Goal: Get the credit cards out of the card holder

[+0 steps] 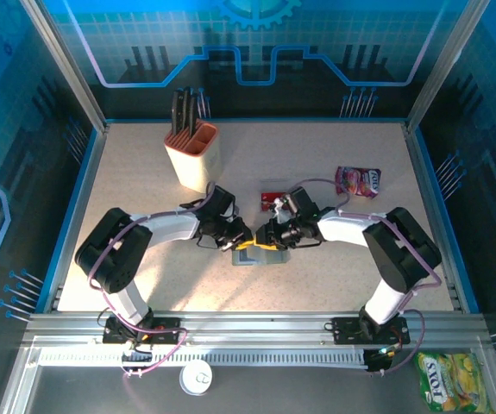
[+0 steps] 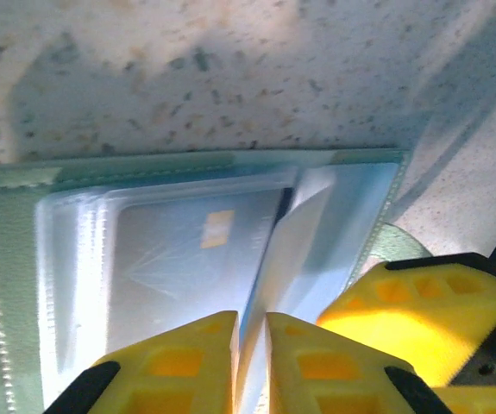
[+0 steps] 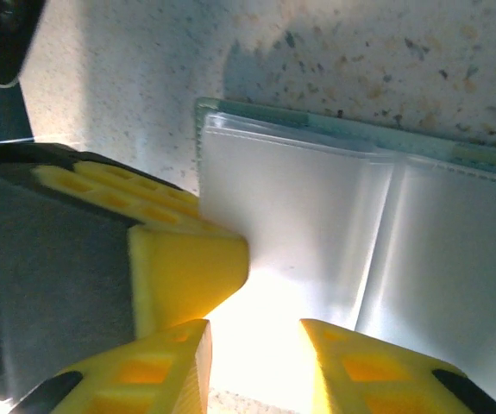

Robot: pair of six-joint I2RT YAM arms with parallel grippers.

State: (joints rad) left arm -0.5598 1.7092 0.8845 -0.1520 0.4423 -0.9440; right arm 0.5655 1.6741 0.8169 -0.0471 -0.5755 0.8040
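Observation:
The card holder (image 1: 249, 256) lies open and flat at mid-table, its grey-green stitched cover (image 2: 6, 259) framing clear plastic sleeves (image 3: 317, 224). One credit card (image 2: 187, 259), pale with a gold chip, sits inside a sleeve. My left gripper (image 2: 249, 345) is nearly shut, its fingers either side of a thin pale-blue leaf that stands up from the holder; sleeve or card, I cannot tell. My right gripper (image 3: 256, 362) stands open low over the sleeves, facing the left one, and its fingers (image 2: 420, 302) are in the air over the holder's middle. Both meet over the holder (image 1: 254, 238). A red card (image 1: 273, 199) lies behind them.
A beige knife block (image 1: 194, 155) stands at the back left. A pink-red snack packet (image 1: 358, 180) lies at the back right. A yellow-green packet (image 1: 450, 382) and a white lid (image 1: 196, 377) lie off the table in front of the arm bases.

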